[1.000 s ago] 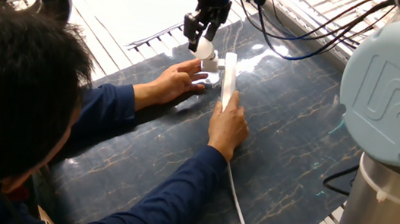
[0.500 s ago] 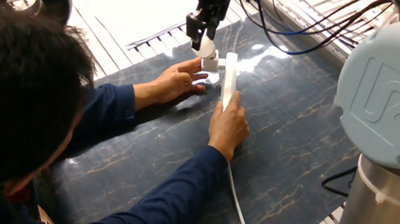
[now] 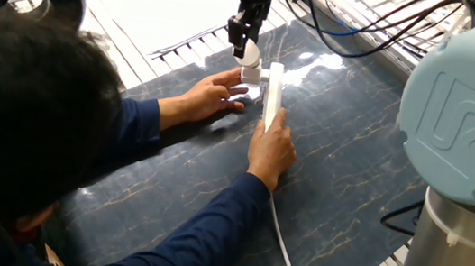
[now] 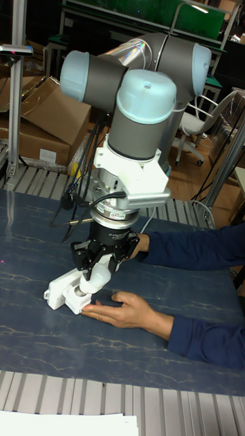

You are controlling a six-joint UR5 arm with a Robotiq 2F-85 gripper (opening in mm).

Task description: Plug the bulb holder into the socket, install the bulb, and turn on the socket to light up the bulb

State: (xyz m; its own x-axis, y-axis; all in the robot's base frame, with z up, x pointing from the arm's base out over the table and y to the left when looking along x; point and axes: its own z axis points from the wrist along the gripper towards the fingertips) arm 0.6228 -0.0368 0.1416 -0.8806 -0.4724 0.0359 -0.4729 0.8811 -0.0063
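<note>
Black two-finger gripper [image 3: 243, 45] hangs straight down over the table, its fingers pinching the small white bulb [image 3: 248, 55] with a rounded frosted dome and narrower neck. That bulb sits directly above the small white cube-like bulb holder [image 3: 251, 76], touching or just entering it; its silver threaded base still shows above the opening, so it is not fully seated. The holder is plugged into the side of the long white rectangular power strip [image 3: 271, 93], which is held up above the dark blue marbled table mat [image 3: 343, 164] with its white cord [image 3: 282, 248] trailing toward the near edge. A person in a dark blue sleeve holds the strip's near end in one hand and steadies the holder with the fingertips of the other hand [image 3: 210, 98].
</note>
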